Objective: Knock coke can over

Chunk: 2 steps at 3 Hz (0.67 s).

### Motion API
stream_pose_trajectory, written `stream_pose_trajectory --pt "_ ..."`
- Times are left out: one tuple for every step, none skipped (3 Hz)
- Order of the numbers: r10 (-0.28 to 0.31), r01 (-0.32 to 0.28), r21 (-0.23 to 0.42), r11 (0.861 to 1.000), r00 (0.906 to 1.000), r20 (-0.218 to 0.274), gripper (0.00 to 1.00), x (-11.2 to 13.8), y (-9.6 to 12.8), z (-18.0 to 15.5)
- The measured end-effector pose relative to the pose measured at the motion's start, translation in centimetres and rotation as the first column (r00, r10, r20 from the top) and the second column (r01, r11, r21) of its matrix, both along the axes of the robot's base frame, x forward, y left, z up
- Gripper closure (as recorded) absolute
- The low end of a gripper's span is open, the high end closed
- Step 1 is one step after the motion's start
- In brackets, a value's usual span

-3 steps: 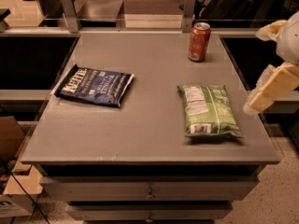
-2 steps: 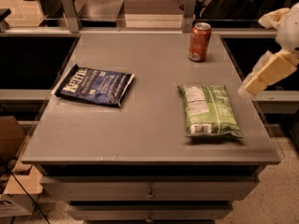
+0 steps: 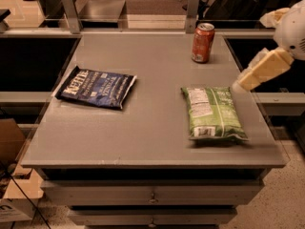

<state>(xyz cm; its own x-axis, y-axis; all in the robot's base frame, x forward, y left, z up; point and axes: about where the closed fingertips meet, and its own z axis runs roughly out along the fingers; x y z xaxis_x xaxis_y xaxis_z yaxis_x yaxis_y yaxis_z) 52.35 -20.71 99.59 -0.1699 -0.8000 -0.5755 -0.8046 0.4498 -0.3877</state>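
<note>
At upper right of the frame, near the far edge of the table, the coke can stands upright, silver rim up, nothing touching it. So the task isn't done yet: the can is on its base, no contact w/ the robot.

The gripper hangs at the right edge of the frame, off the table's right side, below-right of the can and apart from it, angled down-left toward the table top. Can't tell if it's set wide or narrow; nothing visible in it.

Left to do, as I judge it: close the gap up-left to the can, push its side high enough to tip it, and leave it lying.

Other stuff:
- A green chip bag lies flat at right-centre, near the gripper's lower-left.
- A dark blue chip bag lies flat at left-centre, well apart from the can.
- Two metal posts stand at the far edge; the right post is just behind the can.
- A cardboard box sits at lower left, and drawers sit under the top.

In the way: the line from gripper to can looks open over bare table. A low sweep could snag the green bag, tho. With the far edge and post so close, a hard shove might send the can off the back or jam it vs. the post.
</note>
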Motion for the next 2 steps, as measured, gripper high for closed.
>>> stream_pose_trajectory --pt "-0.045 0.041 0.153 0.987 0.9987 0.024 0.00 4.5 1.4 -0.5" --pt "-0.090 0.079 0.276 0.958 0.9956 0.026 0.00 9.4 2.4 -1.6"
